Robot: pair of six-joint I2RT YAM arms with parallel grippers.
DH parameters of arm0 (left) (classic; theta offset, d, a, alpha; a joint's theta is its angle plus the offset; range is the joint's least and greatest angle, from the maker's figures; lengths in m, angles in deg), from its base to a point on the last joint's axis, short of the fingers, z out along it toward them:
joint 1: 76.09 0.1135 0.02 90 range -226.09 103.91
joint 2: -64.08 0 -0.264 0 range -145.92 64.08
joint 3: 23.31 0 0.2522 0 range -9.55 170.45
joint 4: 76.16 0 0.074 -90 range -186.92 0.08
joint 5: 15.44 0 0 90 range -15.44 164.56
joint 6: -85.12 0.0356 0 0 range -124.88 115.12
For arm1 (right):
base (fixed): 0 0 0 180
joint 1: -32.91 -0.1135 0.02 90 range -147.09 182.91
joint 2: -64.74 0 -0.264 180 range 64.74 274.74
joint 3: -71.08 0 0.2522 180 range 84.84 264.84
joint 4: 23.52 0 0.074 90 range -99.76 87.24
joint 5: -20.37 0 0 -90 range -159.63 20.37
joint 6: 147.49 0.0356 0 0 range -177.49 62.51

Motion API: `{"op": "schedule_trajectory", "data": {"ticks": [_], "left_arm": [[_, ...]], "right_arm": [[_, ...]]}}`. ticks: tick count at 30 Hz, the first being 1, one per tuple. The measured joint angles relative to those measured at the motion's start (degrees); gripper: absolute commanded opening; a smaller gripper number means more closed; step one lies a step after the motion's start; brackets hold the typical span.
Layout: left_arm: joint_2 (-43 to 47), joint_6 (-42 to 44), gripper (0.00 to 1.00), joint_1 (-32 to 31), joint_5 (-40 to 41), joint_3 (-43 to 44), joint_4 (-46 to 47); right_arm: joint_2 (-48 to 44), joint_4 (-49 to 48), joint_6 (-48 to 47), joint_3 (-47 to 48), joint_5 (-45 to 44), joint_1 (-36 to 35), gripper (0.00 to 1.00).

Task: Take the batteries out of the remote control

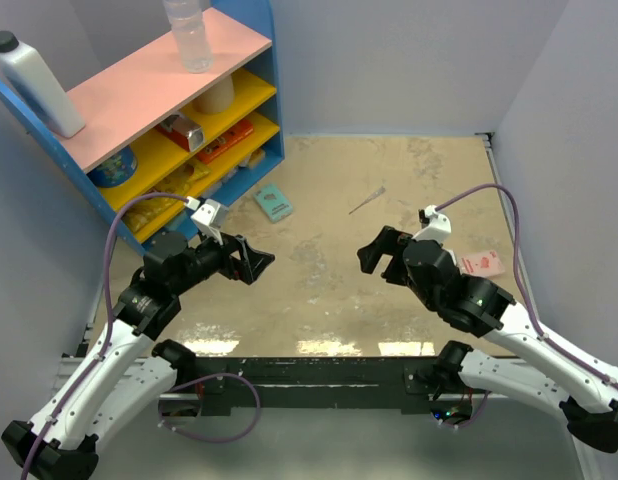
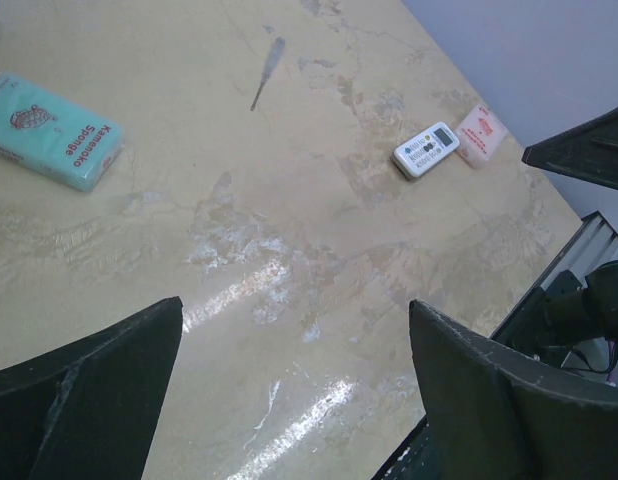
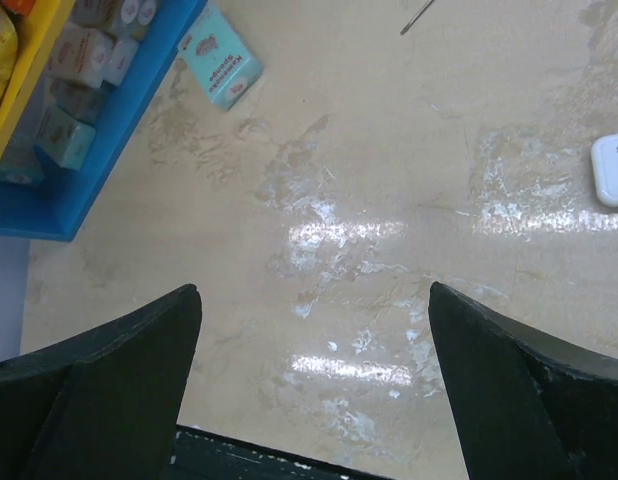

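Remote control (image 2: 426, 149) just beside pink packet (image 2: 480, 135), face up on bench (image 2: 289, 200): likely light, rigid, slick plastic; pinch across long edges. Left gripper (image 2: 294, 310), right gripper (image 3: 314, 290) wide open, empty.

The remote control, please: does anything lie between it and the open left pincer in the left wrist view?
Nothing visible does. Only bare beige tabletop separates the left pincer from the small white rectangular remote control. The pink packet lies just beyond it, not in the path.
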Motion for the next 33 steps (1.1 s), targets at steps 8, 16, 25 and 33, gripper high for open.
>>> {"op": "schedule_trajectory", "data": {"ticks": [8, 16, 25, 33], "left_arm": [[0.0, 0.0, 0.98, 0.0, 0.0, 0.0, 0.0], [0.0, 0.0, 0.98, 0.0, 0.1, 0.0, 0.0], [0.0, 0.0, 0.98, 0.0, 0.2, 0.0, 0.0], [0.7, 0.0, 0.98, 0.0, 0.5, 0.0, 0.0]], "right_arm": [[0.5, 3.4, 3.7, 0.0, -4.4, 0.0, 0.99], [6.6, 14.7, 17.3, 4.7, -11.0, 0.0, 0.94], [12.9, 28.0, 34.0, 9.6, -18.8, 1.7, 0.86], [21.7, 26.2, 32.0, 9.9, -16.3, 18.4, 0.80]]}}
